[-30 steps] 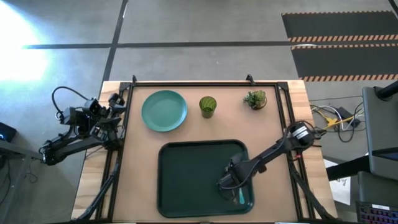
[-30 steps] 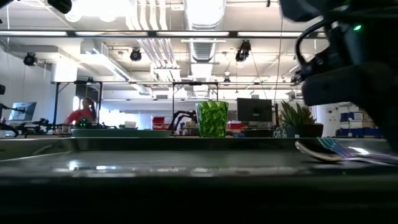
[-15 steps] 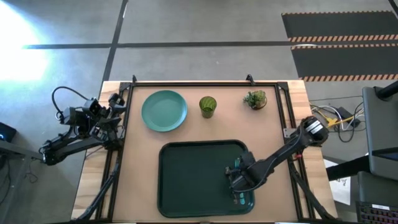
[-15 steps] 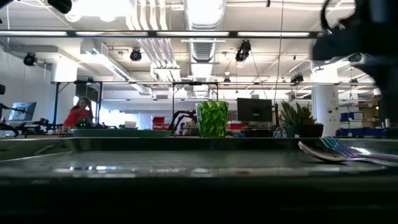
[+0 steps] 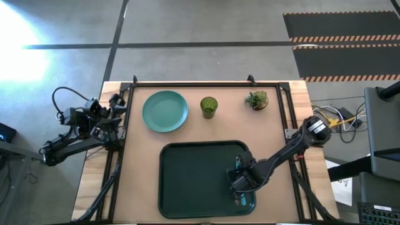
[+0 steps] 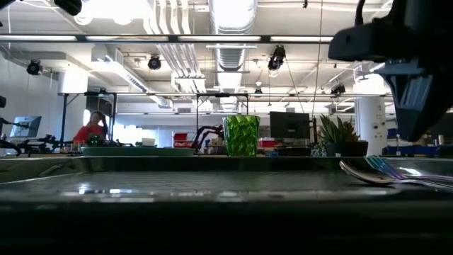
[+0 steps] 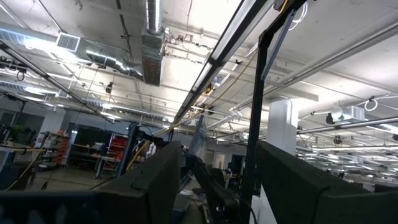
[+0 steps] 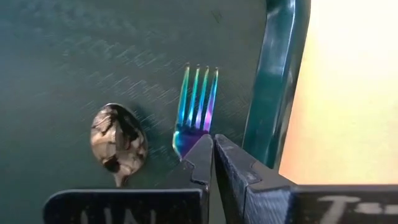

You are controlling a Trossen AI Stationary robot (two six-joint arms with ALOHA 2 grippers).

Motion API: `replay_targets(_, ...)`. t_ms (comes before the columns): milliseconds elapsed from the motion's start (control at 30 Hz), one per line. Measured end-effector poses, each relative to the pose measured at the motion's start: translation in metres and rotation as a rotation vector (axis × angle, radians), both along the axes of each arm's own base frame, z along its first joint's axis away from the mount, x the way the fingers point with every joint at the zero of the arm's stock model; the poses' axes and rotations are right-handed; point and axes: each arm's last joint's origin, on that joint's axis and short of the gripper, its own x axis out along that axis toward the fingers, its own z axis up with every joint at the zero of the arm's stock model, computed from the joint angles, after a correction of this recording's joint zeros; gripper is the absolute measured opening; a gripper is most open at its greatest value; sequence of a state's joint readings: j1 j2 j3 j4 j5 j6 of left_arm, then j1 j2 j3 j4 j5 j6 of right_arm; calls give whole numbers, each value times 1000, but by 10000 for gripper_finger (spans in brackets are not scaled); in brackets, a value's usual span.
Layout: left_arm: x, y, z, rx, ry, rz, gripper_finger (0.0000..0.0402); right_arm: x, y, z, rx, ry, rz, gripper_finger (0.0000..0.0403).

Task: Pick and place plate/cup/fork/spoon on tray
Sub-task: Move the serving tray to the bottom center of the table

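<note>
Over the tray's [image 5: 187, 181] right end, the right gripper [image 8: 213, 155] hung, jaws together (empty), above fork [image 8: 198, 106] and spoon [image 8: 118, 142]; left jaws apart.

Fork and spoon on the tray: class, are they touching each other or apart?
Apart. The right wrist view shows the spoon bowl and the fork tines lying side by side, with a strip of bare tray floor between them.
</note>
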State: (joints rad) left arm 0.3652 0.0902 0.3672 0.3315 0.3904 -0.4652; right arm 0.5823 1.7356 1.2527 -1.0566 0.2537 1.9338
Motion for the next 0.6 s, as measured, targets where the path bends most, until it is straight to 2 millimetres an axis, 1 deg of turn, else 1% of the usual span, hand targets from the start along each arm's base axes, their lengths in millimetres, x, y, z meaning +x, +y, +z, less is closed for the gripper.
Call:
replay_targets(167, 0, 0, 0, 0, 0, 0, 191, 1, 1, -12, 14, -14, -3, 8)
replay_targets(433, 0, 0, 0, 0, 0, -1, 191, -5, 3, -18, 39, 36, 13, 8)
replay_targets(600, 0, 0, 0, 0, 0, 0, 191, -13, 6, -23, 65, 78, 12, 8)
